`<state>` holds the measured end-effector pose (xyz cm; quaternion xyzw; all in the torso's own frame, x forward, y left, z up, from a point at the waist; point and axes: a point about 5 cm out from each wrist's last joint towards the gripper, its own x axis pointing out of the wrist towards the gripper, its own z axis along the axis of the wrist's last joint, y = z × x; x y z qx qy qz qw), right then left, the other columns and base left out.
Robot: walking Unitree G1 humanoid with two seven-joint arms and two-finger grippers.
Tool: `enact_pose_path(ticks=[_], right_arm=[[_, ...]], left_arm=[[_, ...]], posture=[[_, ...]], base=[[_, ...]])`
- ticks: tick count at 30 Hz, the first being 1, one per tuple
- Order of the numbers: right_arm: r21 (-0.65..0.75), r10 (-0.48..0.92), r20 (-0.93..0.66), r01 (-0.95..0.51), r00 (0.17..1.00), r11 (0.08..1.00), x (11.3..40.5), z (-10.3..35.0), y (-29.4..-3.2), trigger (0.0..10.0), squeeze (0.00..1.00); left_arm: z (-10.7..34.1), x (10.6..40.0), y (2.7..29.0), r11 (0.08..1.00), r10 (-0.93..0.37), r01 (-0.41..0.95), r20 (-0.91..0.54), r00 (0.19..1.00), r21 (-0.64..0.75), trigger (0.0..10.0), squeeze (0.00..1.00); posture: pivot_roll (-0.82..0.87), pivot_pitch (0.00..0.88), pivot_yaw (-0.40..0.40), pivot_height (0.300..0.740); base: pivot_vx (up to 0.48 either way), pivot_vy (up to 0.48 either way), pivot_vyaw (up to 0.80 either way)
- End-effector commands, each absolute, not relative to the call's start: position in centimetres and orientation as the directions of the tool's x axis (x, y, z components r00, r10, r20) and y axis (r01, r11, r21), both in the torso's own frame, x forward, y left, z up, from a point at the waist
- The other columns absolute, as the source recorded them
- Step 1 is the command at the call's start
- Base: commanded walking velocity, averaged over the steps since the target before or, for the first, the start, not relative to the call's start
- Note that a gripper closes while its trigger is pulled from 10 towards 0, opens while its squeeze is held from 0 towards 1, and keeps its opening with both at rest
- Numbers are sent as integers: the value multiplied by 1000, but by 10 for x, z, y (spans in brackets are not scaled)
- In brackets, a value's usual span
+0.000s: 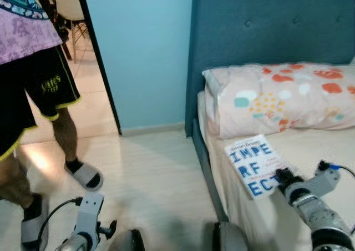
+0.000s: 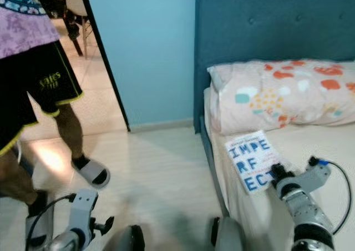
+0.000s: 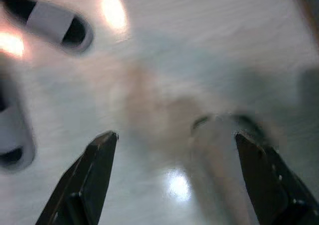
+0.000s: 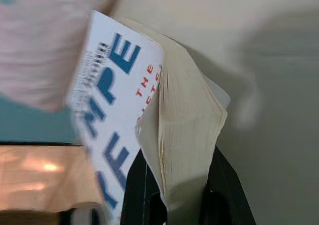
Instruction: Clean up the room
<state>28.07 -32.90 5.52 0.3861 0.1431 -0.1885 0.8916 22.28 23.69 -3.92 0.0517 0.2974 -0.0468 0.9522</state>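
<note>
Head views: the right gripper (image 1: 282, 176) reaches over the bed (image 1: 310, 145) and pinches the lower corner of the white book (image 1: 253, 163), which sits just below the pillow (image 1: 277, 95). A person (image 1: 33, 90) stands near the doorway.
Right wrist view: both fingers (image 4: 144, 195) clamp the page block near one corner, so I'd lift slowly and keep the book level or the cover may splay.
Left wrist view: the left gripper (image 3: 174, 180) hangs with fingers spread above the floor (image 3: 209, 46), holding nothing.
</note>
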Motion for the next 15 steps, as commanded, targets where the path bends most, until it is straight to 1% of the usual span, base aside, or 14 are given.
enact_pose_path(ticks=[1, 5, 9, 13, 14, 15], right_arm=[[610, -245, -416, 469, 876, 639, 278, 53, -332, 0, 0], [597, -277, -392, 471, 878, 649, 282, 64, -345, 0, 0], [595, -287, -384, 473, 878, 650, 283, 68, -348, 0, 0], [591, -287, -367, 460, 885, 662, 291, 76, -349, 0, 0], [590, -290, -364, 460, 885, 664, 293, 78, -348, 2314, 0], [590, -290, -364, 460, 885, 664, 293, 78, -348, 2314, 0]], left_arm=[[-37, 222, 242, 991, -53, 115, -558, 828, 76, 10000, 0], [-29, 228, 248, 989, -58, 120, -524, 850, 85, 10000, 0], [-26, 231, 249, 989, -60, 122, -512, 857, 88, 10000, 0], [-22, 233, 249, 986, -76, 139, -489, 869, 94, 10000, 0], [-23, 232, 249, 985, -80, 144, -487, 870, 94, 10000, 0], [-23, 232, 249, 985, -80, 144, -487, 870, 94, 10000, 0]], posture=[[45, 235, 18, 561], [62, 262, 20, 561], [66, 272, 22, 561], [76, 286, 25, 561], [79, 290, 26, 561], [79, 290, 26, 561]], base=[[0, 0, 0], [0, 0, 0], [0, 0, 0], [0, 0, 0], [0, 0, 0], [0, 0, 0]])
